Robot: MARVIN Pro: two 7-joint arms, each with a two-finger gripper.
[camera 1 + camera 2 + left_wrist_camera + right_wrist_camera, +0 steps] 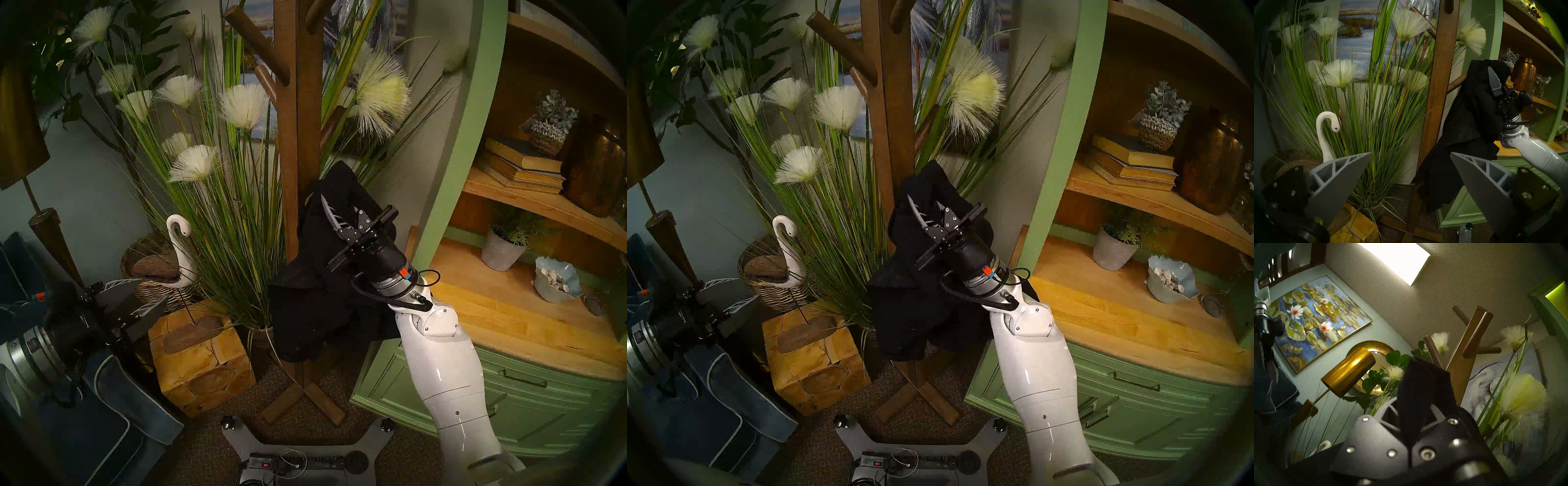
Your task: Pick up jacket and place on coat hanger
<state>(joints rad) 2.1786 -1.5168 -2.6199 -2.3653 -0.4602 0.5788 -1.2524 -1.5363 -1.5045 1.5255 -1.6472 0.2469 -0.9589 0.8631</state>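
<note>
The black jacket (pixel 305 305) hangs bunched from my right gripper (pixel 334 203), which is shut on its top fold just right of the brown wooden coat stand (pixel 295 135). In the left wrist view the jacket (pixel 1466 118) covers the end of a low right-hand peg (pixel 1456 84); I cannot tell whether it rests on the peg. In the right wrist view the fabric (pixel 1423 387) sits pinched between the fingers, with the stand's upper pegs (pixel 1466 353) behind it. My left gripper (pixel 152 290) is open and empty, low at the left, away from the stand.
The green shelf cabinet (pixel 475 169) stands close on the right of my right arm. Tall reed plants (pixel 220 169) crowd the stand's left and back. A white swan figure (pixel 178 244), a wooden block (pixel 200 356), a dark blue cushion (pixel 112 407) and a brass lamp (pixel 20 118) are at the left.
</note>
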